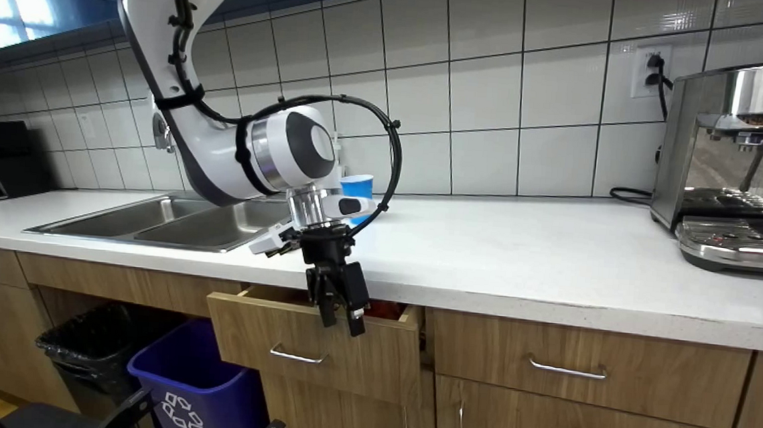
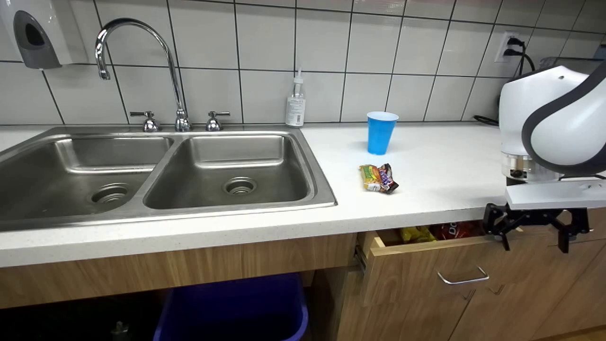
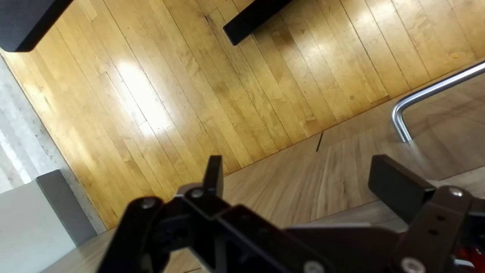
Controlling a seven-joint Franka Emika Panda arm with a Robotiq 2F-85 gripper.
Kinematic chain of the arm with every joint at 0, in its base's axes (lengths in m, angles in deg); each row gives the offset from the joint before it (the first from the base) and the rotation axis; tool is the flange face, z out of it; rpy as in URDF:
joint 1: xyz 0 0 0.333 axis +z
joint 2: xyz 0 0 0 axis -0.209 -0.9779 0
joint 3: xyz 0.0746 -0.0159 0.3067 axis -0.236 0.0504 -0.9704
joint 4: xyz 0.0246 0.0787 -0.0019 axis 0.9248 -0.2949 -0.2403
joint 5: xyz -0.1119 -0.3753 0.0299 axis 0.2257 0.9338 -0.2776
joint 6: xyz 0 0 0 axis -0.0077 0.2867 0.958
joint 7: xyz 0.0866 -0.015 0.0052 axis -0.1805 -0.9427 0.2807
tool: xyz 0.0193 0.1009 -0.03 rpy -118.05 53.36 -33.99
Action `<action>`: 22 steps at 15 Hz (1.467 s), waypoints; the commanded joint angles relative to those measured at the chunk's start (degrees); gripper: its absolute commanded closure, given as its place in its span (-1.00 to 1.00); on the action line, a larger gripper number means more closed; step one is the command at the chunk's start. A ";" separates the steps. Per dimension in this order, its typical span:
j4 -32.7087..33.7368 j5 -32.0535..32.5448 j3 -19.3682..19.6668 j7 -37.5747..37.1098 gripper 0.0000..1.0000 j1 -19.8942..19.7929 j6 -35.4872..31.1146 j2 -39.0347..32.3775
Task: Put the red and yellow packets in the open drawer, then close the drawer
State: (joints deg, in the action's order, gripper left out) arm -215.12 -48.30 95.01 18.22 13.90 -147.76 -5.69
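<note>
arm [image 1: 205, 141]: bent, slanting downward | tool [image 2: 535, 242]: pointing down | fingers [image 3: 398, 185]: spread well apart

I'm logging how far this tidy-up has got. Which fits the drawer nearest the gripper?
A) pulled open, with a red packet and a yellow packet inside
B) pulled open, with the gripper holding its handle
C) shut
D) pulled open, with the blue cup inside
A: in an exterior view the pulled-out drawer shows the yellow packet and the red packet lying inside.
</note>
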 commanded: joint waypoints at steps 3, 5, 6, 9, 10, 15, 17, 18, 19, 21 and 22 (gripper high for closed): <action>7.16 -2.23 1.03 0.71 -1.00 1.01 1.74 -5.37; 8.46 -2.59 1.09 0.67 -1.00 1.25 2.20 -6.31; 9.17 -2.83 1.07 0.62 -1.00 1.36 2.49 -6.77; 10.87 -3.56 1.02 0.47 -1.00 1.62 3.39 -7.83; 11.15 -3.64 1.05 0.41 -1.00 1.65 3.76 -7.99; 11.89 -4.61 0.79 0.53 -1.00 1.62 5.27 -8.06; 11.44 -5.38 0.42 1.71 -1.00 1.30 6.31 -7.09; 11.10 -5.96 0.24 2.50 -1.00 1.08 6.83 -6.39; 10.96 -6.38 0.20 3.05 -1.00 0.96 7.20 -5.97; 10.48 -7.21 0.24 4.34 -1.00 0.74 7.90 -4.94; 10.16 -7.36 0.37 4.80 -1.00 0.74 8.03 -4.38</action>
State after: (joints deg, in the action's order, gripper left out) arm -207.16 -53.79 95.06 20.91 14.72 -141.21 -11.16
